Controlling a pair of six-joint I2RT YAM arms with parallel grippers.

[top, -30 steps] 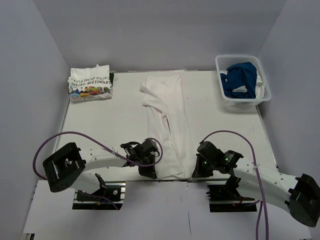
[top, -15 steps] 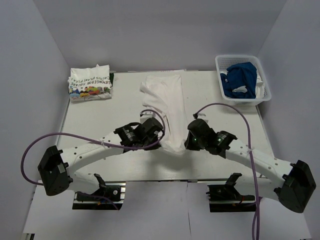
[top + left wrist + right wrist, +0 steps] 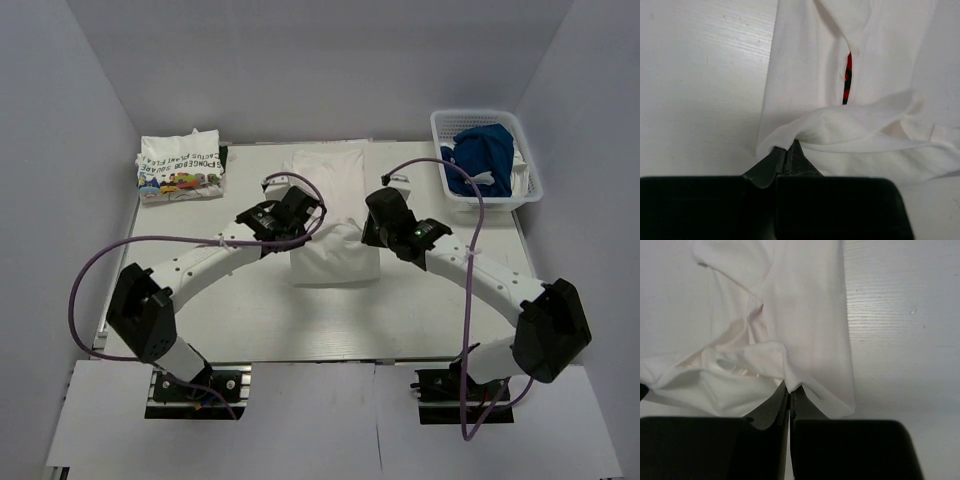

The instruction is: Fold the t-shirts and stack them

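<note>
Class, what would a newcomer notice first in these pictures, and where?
Mid-table, the left gripper and right gripper each pinch an edge of the white t-shirt, held doubled over itself. A folded printed t-shirt sits back left; a blue t-shirt lies in the basket back right.

Occlusions around the fold
On the white t-shirt [image 3: 330, 235] I see only a red-and-black sliver [image 3: 847, 77] of print; the rest is folded inside. The tips of the left gripper [image 3: 787, 150] and right gripper [image 3: 789, 390] are buried under the cloth they pinch. Both wrist views crop the shirt at the top edge. The blue shirt [image 3: 478, 155] is bunched in the basket [image 3: 475, 113], so I can't read its markings. The folded tee [image 3: 180, 168] has lettering too small for me to read.
</note>
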